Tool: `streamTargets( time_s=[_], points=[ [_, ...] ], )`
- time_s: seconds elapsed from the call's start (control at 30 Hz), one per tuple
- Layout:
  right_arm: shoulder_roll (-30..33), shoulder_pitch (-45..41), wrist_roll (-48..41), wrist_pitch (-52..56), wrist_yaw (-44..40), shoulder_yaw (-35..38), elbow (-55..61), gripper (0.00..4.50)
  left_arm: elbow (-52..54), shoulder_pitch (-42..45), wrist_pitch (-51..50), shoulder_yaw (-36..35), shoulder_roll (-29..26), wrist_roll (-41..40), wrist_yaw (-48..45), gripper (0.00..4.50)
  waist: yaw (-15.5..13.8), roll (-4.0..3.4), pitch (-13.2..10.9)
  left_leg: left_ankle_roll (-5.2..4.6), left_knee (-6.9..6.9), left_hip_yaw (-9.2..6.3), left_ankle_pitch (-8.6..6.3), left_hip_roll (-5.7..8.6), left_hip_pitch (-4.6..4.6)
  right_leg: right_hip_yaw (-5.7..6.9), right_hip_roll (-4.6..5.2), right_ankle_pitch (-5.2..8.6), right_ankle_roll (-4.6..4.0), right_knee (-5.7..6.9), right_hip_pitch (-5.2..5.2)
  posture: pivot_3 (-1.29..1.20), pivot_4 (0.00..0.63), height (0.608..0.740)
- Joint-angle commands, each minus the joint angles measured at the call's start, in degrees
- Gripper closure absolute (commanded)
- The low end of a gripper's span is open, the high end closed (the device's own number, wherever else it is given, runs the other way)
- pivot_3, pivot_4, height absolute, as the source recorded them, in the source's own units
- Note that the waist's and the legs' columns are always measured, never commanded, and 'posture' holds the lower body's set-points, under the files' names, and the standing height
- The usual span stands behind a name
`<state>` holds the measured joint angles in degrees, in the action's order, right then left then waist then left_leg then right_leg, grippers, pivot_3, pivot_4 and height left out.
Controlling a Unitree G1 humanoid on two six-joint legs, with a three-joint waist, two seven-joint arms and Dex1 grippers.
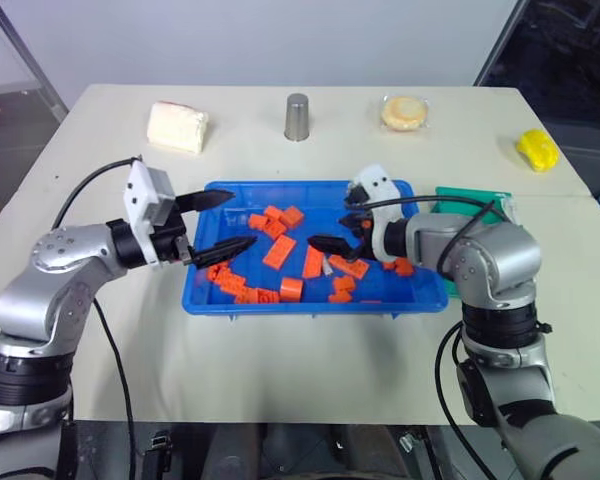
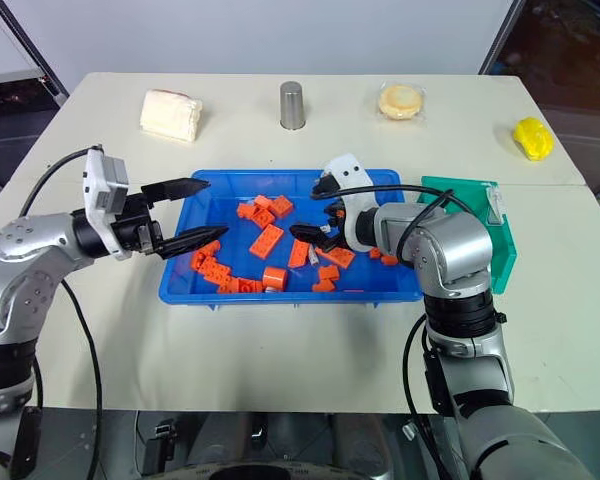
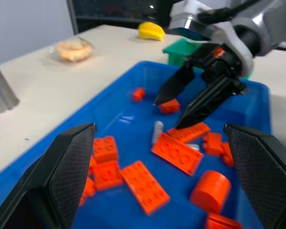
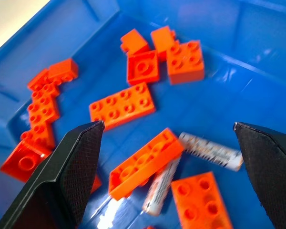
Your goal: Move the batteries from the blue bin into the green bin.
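Right pincer (image 4: 164, 157), spread wide and empty, is held just above two batteries (image 4: 210, 150) lying among orange blocks (image 4: 144, 163) in the blue bin (image 1: 205, 290). Their long axes are set at an angle to each other, one partly tucked under a block. Left pincer (image 1: 220, 222), also spread, is farther off.

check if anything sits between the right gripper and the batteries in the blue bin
Partly. The open right gripper hangs over two batteries in the blue bin. A long orange block lies tilted beside and partly over one battery, crowding any grasp. The other battery lies apart from it, with more room.
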<state>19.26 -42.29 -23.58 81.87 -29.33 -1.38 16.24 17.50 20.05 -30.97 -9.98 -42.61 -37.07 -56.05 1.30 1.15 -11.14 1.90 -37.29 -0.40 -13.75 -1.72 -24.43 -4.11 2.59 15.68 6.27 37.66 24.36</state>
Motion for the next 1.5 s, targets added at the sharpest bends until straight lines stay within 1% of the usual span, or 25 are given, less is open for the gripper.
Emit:
streamTargets(
  time_s=[0.03,0.3,0.93,0.97,1.03,1.27,1.5],
  points=[
    [0.4,0.0,-2.1,1.0,0.1,-0.3,4.0,0.03,3.0,-0.5,-0.3,-2.1,-0.8,-1.5,1.0,0.0,0.0,0.0,0.0,0.0,0.0,0.0,0.0,0.0,0.0,0.0,-0.01,0.0,0.0,0.0,0.0,0.0,0.15,0.74],
    [0.1,0.6,-2.7,0.4,1.0,-2.1,2.8,0.03,3.6,-2.1,1.2,-0.9,0.7,-0.6,3.1,0.0,0.0,0.01,0.0,0.0,-0.01,0.02,0.0,0.0,0.0,0.0,0.0,0.0,0.0,-0.01,0.0,0.0,0.15,0.74],
    [0.6,2.9,-2.7,-3.1,1.4,-5.3,-0.5,0.03,4.5,-3.0,1.8,-1.8,1.1,-0.7,5.8,0.0,0.0,0.01,0.0,0.0,-0.01,0.02,0.0,0.0,0.0,0.0,0.0,0.0,0.0,-0.01,0.0,0.0,0.15,0.74],
    [0.5,2.9,-2.8,-3.1,1.4,-5.3,-0.5,0.26,4.5,-3.1,1.8,-1.8,1.1,-0.7,5.9,0.0,0.0,0.01,0.0,0.0,-0.01,0.02,0.0,0.0,0.0,0.0,0.0,0.0,0.0,-0.01,0.0,0.0,0.15,0.74],
    [0.3,2.9,-3.0,-3.2,1.3,-5.3,-0.7,0.88,4.6,-3.2,1.9,-1.9,1.1,-0.7,6.1,0.0,0.1,0.01,0.0,0.0,-0.01,0.02,0.0,0.0,0.0,0.0,0.0,0.0,0.0,-0.01,0.0,0.0,0.15,0.74],
    [0.2,2.9,-3.1,-3.3,1.5,-5.7,-0.4,4.44,4.3,-3.5,2.5,-2.0,1.0,-0.5,6.6,0.0,0.0,0.01,0.0,0.0,-0.01,0.02,0.0,0.0,0.0,0.0,0.0,0.0,0.0,-0.01,0.0,0.0,0.15,0.74],
    [0.1,2.4,-3.3,-3.2,1.8,-5.7,-0.2,4.44,4.0,-3.7,3.1,-2.0,1.1,-0.1,6.9,0.0,0.0,0.01,0.0,0.0,-0.01,0.01,0.0,0.0,0.0,0.0,0.0,0.0,0.0,-0.01,0.0,0.0,0.15,0.74]
  ],
)
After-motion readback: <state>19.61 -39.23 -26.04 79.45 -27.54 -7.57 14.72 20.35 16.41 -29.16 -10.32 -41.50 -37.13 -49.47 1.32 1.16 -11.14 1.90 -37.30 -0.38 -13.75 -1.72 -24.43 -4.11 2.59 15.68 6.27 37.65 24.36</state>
